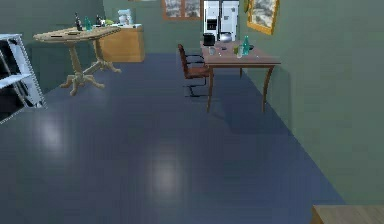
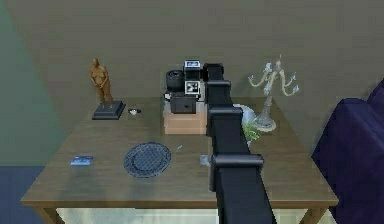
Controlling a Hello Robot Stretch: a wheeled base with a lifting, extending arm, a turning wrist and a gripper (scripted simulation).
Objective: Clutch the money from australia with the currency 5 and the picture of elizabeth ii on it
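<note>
You're alongside the wooden table (image 2: 300, 172), and the arm (image 2: 235, 150) stretches out across its top in the arm side view. The gripper (image 2: 173, 86) sits far out over the table, right at a tan box (image 2: 186, 123), with that box at and behind its far end. So I can't tell you how the claw is set, and I can't tell whether it holds anything.

Now the money. Look toward the table's near left corner: a small flat bluish slip (image 2: 80, 158) lies on the wood, and by its shape that's my best guess for the banknote. It's too small to read a 5 or a portrait. It lies well apart from the gripper, with a dark round plate (image 2: 150, 159) between the two. A brown figurine (image 2: 100, 80) stands farther out on that side, and a pale branching statuette (image 2: 273, 80) stands over on the right.

Ahead in the forward view it's blue floor, a desk (image 1: 262, 64) with a chair (image 1: 193, 64), and a round table (image 1: 62, 37) off to the left.

Progress call: the approach looks done, since you're at a table with a likely note on it. The grasp itself is not done, as that slip lies flat on the surface. What's left, I judge, is bringing the gripper toward the picture's left and nearer the table's front edge, down onto the slip, then taking it and lifting it clear.
</note>
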